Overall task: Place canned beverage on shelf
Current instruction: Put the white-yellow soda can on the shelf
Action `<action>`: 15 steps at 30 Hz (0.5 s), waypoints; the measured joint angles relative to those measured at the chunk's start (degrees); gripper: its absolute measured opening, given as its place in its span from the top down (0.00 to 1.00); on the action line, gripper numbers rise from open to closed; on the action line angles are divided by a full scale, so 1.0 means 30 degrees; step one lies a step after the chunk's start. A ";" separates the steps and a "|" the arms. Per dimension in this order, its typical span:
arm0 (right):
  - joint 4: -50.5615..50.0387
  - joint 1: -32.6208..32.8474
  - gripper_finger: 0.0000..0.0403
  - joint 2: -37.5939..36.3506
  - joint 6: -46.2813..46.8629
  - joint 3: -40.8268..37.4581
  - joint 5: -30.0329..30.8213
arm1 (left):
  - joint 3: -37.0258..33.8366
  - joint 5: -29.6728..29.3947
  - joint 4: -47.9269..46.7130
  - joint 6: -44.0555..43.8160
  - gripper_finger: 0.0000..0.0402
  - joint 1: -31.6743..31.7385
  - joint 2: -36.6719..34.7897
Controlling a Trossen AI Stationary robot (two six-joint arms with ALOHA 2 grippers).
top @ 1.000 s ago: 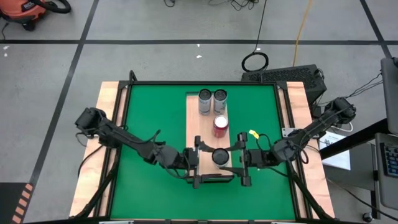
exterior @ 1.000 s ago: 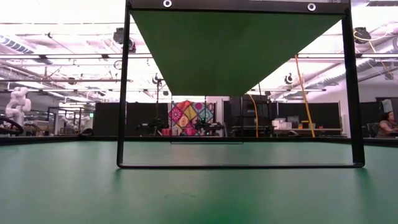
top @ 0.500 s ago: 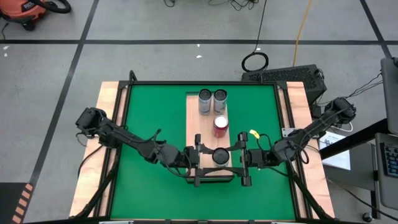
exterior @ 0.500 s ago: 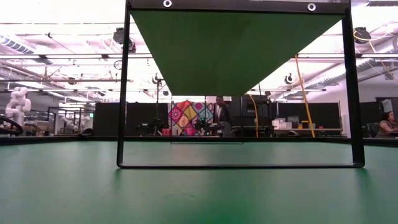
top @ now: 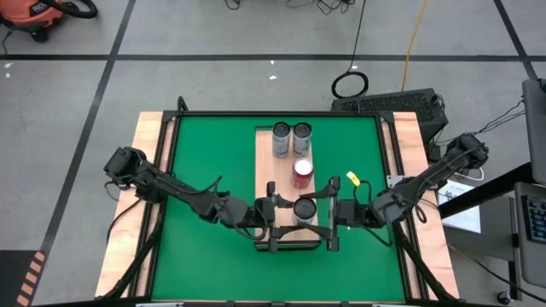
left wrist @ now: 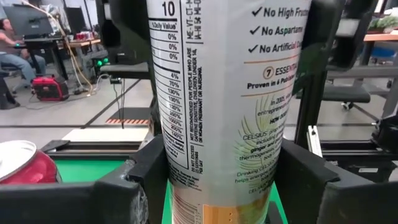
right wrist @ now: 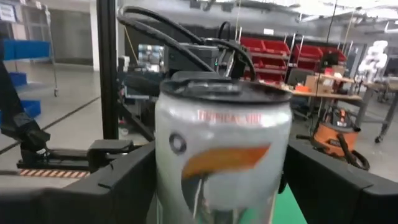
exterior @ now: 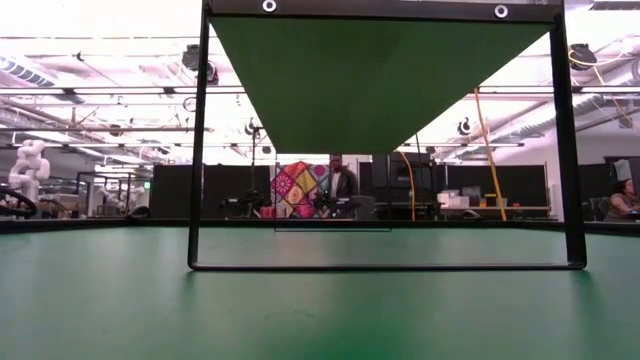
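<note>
High view: the left pincer (top: pixel 288 211) is reaching in from the left and the right pincer (top: pixel 321 211) from the right. They are meeting at a dark-topped can (top: pixel 304 208), which is sitting upright between them over the near end of the shelf (top: pixel 266 153). Whether the can is resting on the board or hanging just above it cannot be told. A red can (top: pixel 302 173) is standing just beyond it on the shelf, and two silver cans (top: pixel 281 138) are standing side by side at the far end. The shelf is lying along the middle of the green table (top: pixel 213 153).

Low view: the camera is looking level across the table top, through a black frame (exterior: pixel 198 150), into the room. A person (exterior: pixel 338 180) is standing far back there.

Left wrist view: the can is filling the middle of the picture, its nutrition label facing the camera. The left pincer is grasping it, with dark fingers (left wrist: pixel 134 186) pressing in on both sides. The red can's rim is showing off to one side.

Right wrist view: the can is standing between the right pincer's fingers (right wrist: pixel 134 180), which are flanking it closely. Whether they are clenched on it or released cannot be told.
</note>
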 joint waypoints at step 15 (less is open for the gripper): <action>-0.5043 -0.0107 0.39 -0.0022 0.0846 0.2588 -0.0090 | 0.0000 -0.0012 -0.0641 0.0080 0.45 0.0233 0.0018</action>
